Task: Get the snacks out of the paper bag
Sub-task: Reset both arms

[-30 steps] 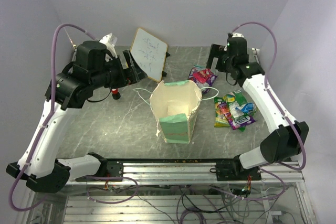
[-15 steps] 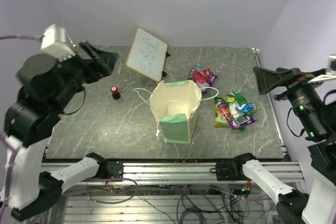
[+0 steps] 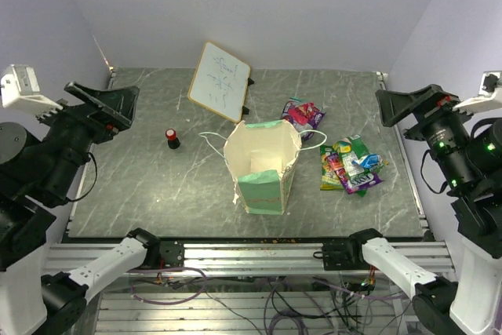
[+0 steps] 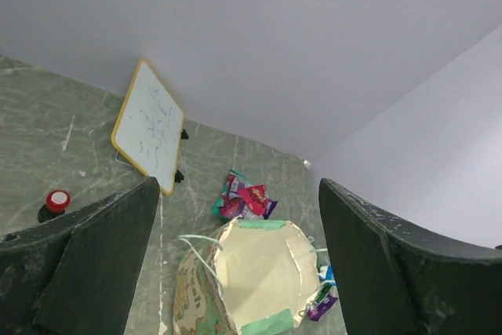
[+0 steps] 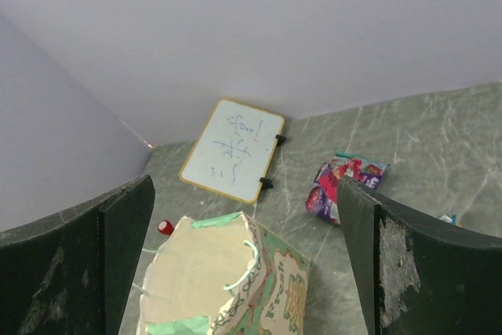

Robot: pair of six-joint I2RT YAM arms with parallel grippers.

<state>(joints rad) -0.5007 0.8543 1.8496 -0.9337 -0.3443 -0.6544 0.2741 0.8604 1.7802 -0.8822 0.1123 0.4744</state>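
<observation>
The arms have white shells, black joints and scuffed black claw fingers.

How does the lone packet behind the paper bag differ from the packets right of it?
The lone packet lies by itself, mostly pink and purple; the packets on the right overlap in a pile, with green and yellow too. Both lie on the table, outside the paper bag.

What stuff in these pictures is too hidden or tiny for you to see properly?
1. Bottom of the paper bag: its own walls hide it in every view, so I cannot tell if anything is left inside.
2. Snack pile: the packets overlap in the top view, so there is no sure count.
3. Whiteboard writing: too small in every view.
4. Red-topped cylinder: too tiny to identify.
</observation>
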